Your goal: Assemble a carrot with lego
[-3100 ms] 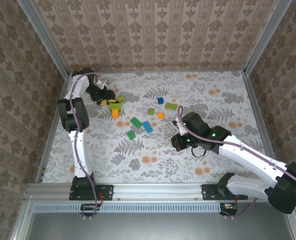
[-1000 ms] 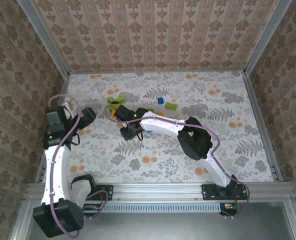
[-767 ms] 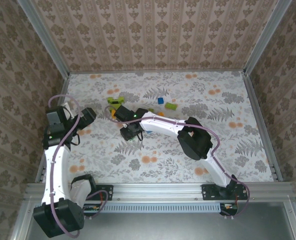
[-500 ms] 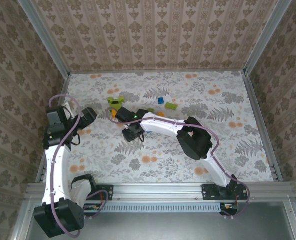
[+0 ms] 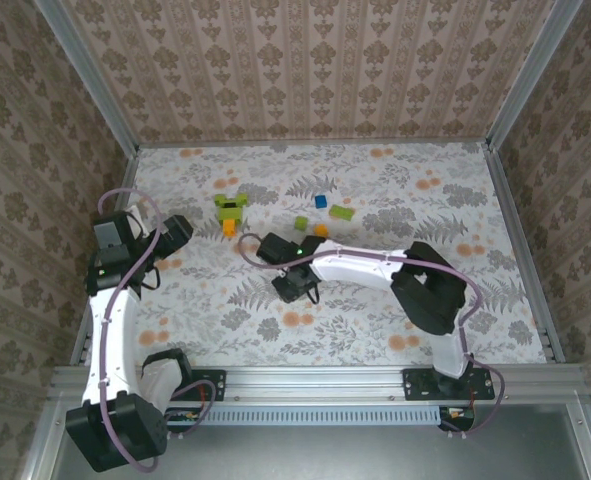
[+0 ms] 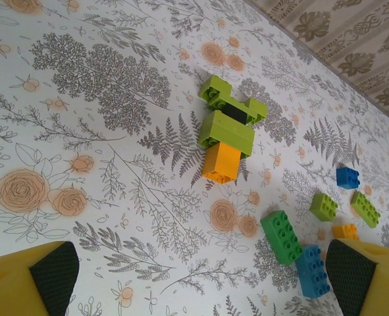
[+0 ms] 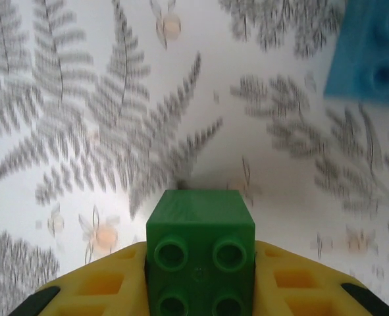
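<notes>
At the left side of the flower-printed table sheet (image 5: 455, 200), seen from above: the left gripper (image 5: 175, 232), turned toward the middle. In the left wrist view, yellow fingers with black pads (image 6: 52, 273) at the two bottom corners, jaws spread wide over the bare sheet.

A little beyond it, in the far left part of the table: the carrot (image 5: 231, 208), a small build of lime-green studded plastic bricks with a small orange brick (image 6: 221, 162) as tip. Lying flat on the sheet, tip toward the near edge, two lime-green arms spreading at the far end. Between these arms a dark patch; cannot tell if brick or shadow. Well apart from both grippers.

Near the middle of the table: the right gripper (image 5: 293, 287), with its arm stretched across from the right base. In the right wrist view, clamped on a dark green studded plastic brick (image 7: 201, 240), with yellow fingers (image 7: 99, 286) against both its sides. Shadow of the dark green brick on the sheet under it.

Loose lego to the right of the carrot:
- small blue brick (image 5: 320, 201)
- long lime-green brick (image 5: 341, 212)
- square lime-green brick (image 5: 301, 222)
- small orange block (image 5: 321, 230)

Closer to the left wrist camera: a long green brick (image 6: 281, 236) just beside a long blue brick (image 6: 311, 270).
</notes>
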Action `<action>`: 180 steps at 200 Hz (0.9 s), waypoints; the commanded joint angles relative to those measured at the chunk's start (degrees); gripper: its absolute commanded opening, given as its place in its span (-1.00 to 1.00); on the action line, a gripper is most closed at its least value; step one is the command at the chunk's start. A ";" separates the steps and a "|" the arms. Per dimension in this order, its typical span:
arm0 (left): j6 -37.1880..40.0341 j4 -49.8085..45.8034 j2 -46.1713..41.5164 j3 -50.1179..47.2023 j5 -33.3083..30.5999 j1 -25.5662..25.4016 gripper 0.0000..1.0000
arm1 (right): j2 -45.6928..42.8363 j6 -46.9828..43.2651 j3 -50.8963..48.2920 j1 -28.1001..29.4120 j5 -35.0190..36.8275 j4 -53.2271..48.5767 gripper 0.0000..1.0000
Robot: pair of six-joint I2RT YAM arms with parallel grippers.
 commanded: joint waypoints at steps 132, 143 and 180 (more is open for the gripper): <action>0.00 1.63 1.23 -0.62 2.27 0.50 1.00 | -7.91 5.01 -10.90 4.19 4.40 5.38 0.10; -0.01 1.72 1.33 -0.63 2.40 0.48 1.00 | -8.76 4.34 -9.98 4.20 5.16 4.40 0.19; 0.02 1.80 1.32 -0.60 2.61 0.47 1.00 | -9.64 1.40 -5.04 3.59 7.99 1.11 0.29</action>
